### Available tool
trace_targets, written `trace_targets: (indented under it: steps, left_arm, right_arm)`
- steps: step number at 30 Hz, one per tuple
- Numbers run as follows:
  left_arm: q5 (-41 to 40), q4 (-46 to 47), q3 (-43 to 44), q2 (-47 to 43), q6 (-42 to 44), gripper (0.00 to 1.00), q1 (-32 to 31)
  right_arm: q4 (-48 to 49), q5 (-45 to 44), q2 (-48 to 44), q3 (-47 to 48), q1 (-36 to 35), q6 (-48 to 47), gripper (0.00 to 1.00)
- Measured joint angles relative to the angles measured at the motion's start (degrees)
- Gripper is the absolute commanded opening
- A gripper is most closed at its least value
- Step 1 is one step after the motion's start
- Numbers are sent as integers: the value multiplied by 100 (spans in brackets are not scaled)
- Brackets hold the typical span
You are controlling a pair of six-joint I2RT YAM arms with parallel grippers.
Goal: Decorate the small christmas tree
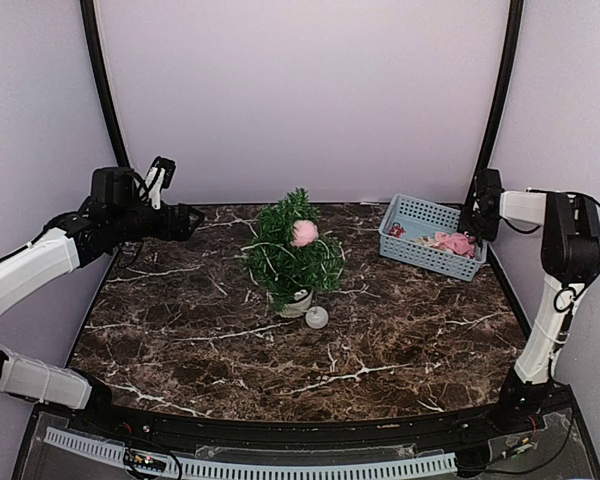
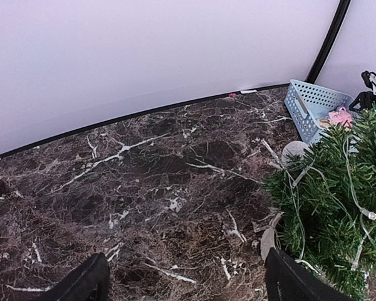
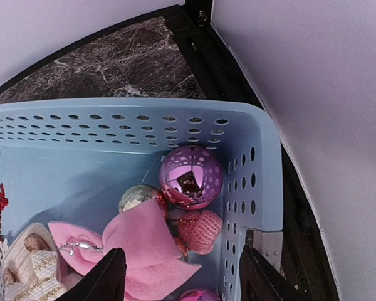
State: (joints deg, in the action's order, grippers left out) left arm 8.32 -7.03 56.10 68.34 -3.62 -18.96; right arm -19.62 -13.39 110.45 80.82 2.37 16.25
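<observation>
Right gripper (image 3: 182, 266), jaws apart and empty over the basket (image 3: 81, 135), should close on the pink bow just under its jaws; left gripper (image 2: 188, 279) spread wide, idle.

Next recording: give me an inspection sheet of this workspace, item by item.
Surface: dark marble table with white veins.
Job's things: small christmas tree upright mid-table in a white pot, one pink ball on it; blue basket at the right rear holds a shiny pink bauble, a pink bow and more ornaments.
Clutter: pale ball lying on the table just in front of the pot.
Grippers: left gripper jaws open, empty, at the table's left rear; right gripper jaws open above the basket, holding nothing.
Cables: light string through the tree; black cable at the right arm.
Surroundings: plain pale walls, black frame poles.
</observation>
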Motion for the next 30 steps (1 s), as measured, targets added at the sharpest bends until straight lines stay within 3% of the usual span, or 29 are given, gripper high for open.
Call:
trace_targets:
  steps: [7,12,17,22,24,30]
  left_arm:
    - [2,-17,0,74,-2,88,-2]
    - [0,-39,0,109,-2,88,-2]
    - [-2,-42,2,109,0,88,0]
    - [0,-44,2,109,0,88,-2]
    - [-2,-44,2,109,0,88,-2]
    - [-4,-44,2,109,0,87,-2]
  right_arm:
    - [35,442,385,280,76,-192,62]
    - [35,455,765,472,68,-304,48]
    - [59,577,763,387,68,-339,22]
    - [120,629,461,74,68,-262,5]
    - [120,634,223,-28,68,-219,0]
    - [313,640,-743,-142,68,-197,0]
